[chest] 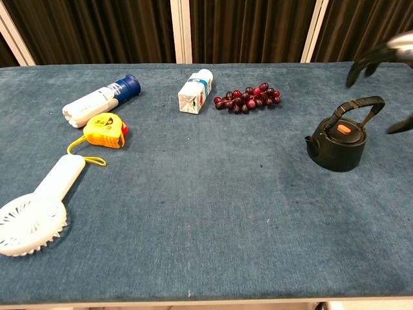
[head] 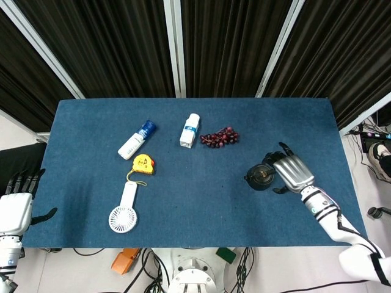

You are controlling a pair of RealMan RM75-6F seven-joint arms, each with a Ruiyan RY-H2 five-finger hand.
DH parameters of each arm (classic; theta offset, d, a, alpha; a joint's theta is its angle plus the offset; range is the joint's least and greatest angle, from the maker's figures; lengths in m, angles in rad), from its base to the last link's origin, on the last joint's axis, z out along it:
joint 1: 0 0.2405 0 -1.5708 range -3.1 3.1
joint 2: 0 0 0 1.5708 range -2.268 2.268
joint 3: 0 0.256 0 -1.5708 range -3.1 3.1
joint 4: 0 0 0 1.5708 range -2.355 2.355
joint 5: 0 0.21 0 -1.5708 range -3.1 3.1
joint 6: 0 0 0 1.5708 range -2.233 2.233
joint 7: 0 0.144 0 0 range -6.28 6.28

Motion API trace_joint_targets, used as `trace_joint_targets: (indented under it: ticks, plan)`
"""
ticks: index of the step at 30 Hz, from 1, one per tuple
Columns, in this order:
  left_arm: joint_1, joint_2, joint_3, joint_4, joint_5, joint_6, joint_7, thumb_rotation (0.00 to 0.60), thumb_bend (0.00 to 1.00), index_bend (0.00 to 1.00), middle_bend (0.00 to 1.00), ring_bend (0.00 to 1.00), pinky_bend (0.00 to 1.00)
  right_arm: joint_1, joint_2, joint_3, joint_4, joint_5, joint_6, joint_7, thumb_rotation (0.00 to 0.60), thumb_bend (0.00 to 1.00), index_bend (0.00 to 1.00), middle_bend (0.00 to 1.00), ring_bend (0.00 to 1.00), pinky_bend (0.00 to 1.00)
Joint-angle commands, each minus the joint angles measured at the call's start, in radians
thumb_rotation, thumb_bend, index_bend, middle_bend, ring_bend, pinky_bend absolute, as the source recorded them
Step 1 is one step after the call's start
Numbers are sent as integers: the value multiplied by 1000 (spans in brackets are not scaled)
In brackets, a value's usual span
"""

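Two hands appear in the head view. Right hand (head: 293, 172) hovers over the blue tabletop (head: 195, 201) near its right edge, fingers spread apart and holding nothing, just beside and slightly above the black kettle (head: 261, 176). In the chest view only the dark fingertips (chest: 361, 64) of this hand enter at the upper right, above the kettle (chest: 339, 143); contact with the raised handle cannot be confirmed, though a gap seems to remain. Kettle stands upright, handle up, an orange knob on its lid.

Left hand (head: 15, 210) hangs off the near left corner of the tabletop, fingers extended and apart, holding nothing, well apart from every object.

Toward the far middle of the tabletop lie a small white carton (head: 190, 130) and, just to its right, a bunch of dark red grapes (head: 219, 137). Left of these lies a white bottle with a blue cap (head: 137, 139), on its side. Near it sits a yellow tape measure (head: 143, 163), and toward the near left edge lies a white handheld fan (head: 124, 210).
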Motion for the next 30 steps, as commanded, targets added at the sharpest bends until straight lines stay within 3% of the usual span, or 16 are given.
trace_joint_targets:
  ticks: [1,17,23,30]
  plan:
    - [-1,1,-2,-2,-5,-4,3,600,156,70,96,23,0,33,-29,7,20,42,-38,-42,600,126,437,359,356,11]
    - [-2,-4,0,6,-18,-17,-1,600,156,70,96,22,0,83,-63,-20,46,109,-82,-93,600,125,609,494,509,37]
    - [4,-4,4,12,-21,-15,-8,600,156,70,96,23,0,94,-70,-31,58,130,-90,-105,600,125,687,589,612,72]
    - [7,-8,5,20,-22,-15,-13,600,156,70,96,23,0,107,-77,-50,60,156,-105,-125,600,126,713,627,656,81]
